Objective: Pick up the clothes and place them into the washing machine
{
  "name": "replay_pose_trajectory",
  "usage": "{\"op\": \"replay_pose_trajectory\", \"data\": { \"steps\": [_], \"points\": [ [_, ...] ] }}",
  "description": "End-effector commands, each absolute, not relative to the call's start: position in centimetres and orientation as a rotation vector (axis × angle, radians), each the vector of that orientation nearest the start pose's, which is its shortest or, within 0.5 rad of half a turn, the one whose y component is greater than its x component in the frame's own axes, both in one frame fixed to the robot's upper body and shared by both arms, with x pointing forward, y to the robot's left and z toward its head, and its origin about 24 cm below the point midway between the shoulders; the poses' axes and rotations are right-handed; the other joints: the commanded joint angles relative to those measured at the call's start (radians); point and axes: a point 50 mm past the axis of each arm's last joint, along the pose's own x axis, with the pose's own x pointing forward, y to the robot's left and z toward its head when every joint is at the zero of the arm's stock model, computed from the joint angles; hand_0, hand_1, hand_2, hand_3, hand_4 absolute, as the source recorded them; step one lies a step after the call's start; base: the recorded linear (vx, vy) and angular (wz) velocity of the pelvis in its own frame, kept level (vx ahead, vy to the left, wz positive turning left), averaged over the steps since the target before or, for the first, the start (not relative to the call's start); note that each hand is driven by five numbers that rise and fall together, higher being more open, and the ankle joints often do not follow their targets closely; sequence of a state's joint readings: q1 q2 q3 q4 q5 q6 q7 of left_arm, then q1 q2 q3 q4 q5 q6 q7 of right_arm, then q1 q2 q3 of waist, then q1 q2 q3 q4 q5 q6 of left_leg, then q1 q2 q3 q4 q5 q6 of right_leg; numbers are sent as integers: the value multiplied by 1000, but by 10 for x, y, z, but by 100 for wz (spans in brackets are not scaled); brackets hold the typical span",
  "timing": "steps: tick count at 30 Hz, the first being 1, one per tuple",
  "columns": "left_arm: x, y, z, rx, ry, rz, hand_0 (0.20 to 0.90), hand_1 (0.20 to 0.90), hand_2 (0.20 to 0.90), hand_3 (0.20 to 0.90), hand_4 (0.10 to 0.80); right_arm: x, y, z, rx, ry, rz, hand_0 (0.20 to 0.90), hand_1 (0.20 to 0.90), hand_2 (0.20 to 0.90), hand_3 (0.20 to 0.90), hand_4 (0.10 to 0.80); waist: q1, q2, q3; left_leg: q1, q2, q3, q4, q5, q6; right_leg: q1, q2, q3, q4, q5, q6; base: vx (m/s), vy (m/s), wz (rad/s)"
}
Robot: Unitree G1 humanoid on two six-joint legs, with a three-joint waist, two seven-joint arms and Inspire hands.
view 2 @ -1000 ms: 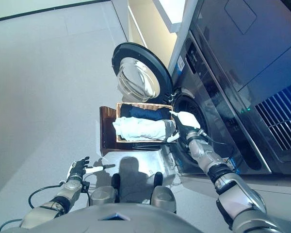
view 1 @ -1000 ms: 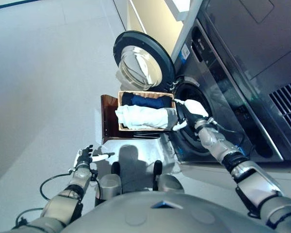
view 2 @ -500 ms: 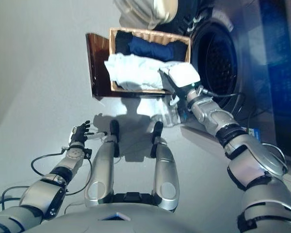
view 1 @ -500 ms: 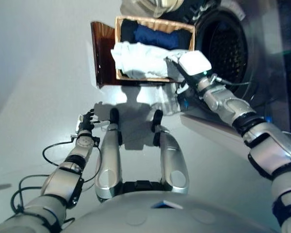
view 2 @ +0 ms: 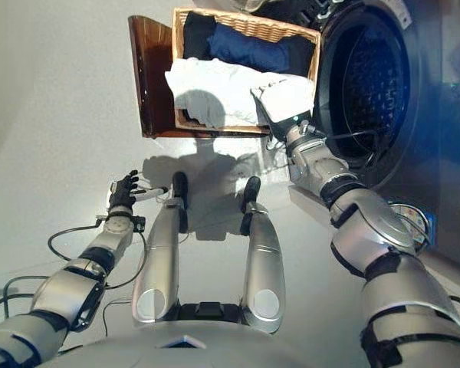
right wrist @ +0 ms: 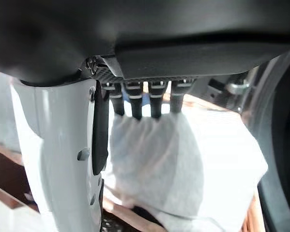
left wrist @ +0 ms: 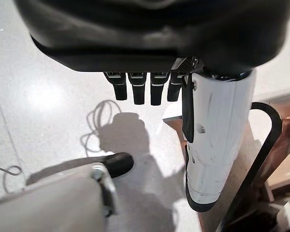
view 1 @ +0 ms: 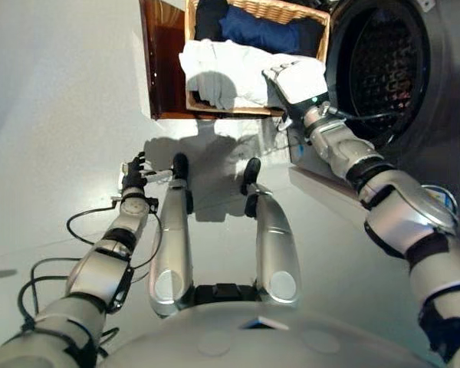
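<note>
A wicker basket [view 1: 238, 112] holds a crumpled white cloth [view 1: 222, 73] in front and a dark blue cloth [view 1: 261, 31] behind it. My right hand [view 1: 293, 80] lies on the white cloth's right end, beside the washing machine's open drum [view 1: 383, 61]. In the right wrist view its fingers [right wrist: 150, 104] reach straight down onto the white cloth [right wrist: 183, 159], with the thumb held apart; nothing is gripped. My left hand [view 1: 132, 175] hangs low over the floor on the left, open and empty.
The basket rests on a dark brown stand [view 1: 162, 69] right in front of the machine. The drum's perforated metal wall shows through the round opening. Pale floor [view 1: 54, 115] spreads to the left.
The camera has tilted down, so the basket and machine now sit higher in the picture. My right hand stays on the white cloth's right end. The left hand is idle.
</note>
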State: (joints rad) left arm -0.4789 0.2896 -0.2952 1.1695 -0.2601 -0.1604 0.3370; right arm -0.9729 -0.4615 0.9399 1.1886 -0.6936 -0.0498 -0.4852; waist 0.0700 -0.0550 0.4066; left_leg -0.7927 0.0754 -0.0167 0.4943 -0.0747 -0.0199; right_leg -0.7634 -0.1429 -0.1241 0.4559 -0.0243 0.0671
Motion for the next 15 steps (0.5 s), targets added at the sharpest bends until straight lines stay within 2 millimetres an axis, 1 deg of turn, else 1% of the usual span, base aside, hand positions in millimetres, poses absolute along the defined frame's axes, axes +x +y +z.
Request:
{"op": "replay_pose_trajectory", "data": {
  "steps": [1,3,4,6,7,11,15],
  "points": [
    [279,226,-58,317,493,348,900,900,900,900,800,395,-209,108,-1946,-202,-17,900,900,900,900,800,20,59,-62,-9,-10,-15,58,-93,-70,5,10,4,80,-112,66,130,2,18],
    [279,225,-59,315,495,346,900,900,900,900,800,395,-210,107,-1961,-197,-15,900,900,900,900,800,22,64,-63,-15,-13,-18,58,-92,-69,-4,10,7,85,-112,66,22,7,14],
    [279,221,-59,316,488,334,900,900,900,900,800,395,-215,107,-1999,-168,-19,900,900,900,900,800,28,74,-67,-25,-20,-22,54,-88,-69,-18,6,6,91,-115,64,31,-4,5],
    [279,219,-59,310,483,328,900,900,900,900,800,393,-222,105,-2024,-134,-24,900,900,900,900,800,37,82,-70,-32,-28,-26,48,-83,-69,-27,4,5,94,-120,62,24,-11,8],
    [279,219,-59,310,483,328,900,900,900,900,800,393,-222,105,-2024,-134,-24,900,900,900,900,800,37,82,-71,-32,-28,-26,48,-83,-69,-27,4,5,94,-120,62,8,-8,14],
    [284,212,-55,314,452,310,900,900,900,900,800,390,-241,103,-2087,-46,-46,900,900,900,900,800,59,111,-75,-67,-45,-38,41,-67,-70,-66,-10,4,115,-121,58,3,-12,13],
    [283,205,-56,319,437,279,900,900,900,900,800,388,-247,101,-2113,-11,-49,900,900,900,900,800,71,125,-80,-77,-52,-42,33,-58,-69,-76,-14,4,114,-119,58,5,-5,20]
  ]
}}
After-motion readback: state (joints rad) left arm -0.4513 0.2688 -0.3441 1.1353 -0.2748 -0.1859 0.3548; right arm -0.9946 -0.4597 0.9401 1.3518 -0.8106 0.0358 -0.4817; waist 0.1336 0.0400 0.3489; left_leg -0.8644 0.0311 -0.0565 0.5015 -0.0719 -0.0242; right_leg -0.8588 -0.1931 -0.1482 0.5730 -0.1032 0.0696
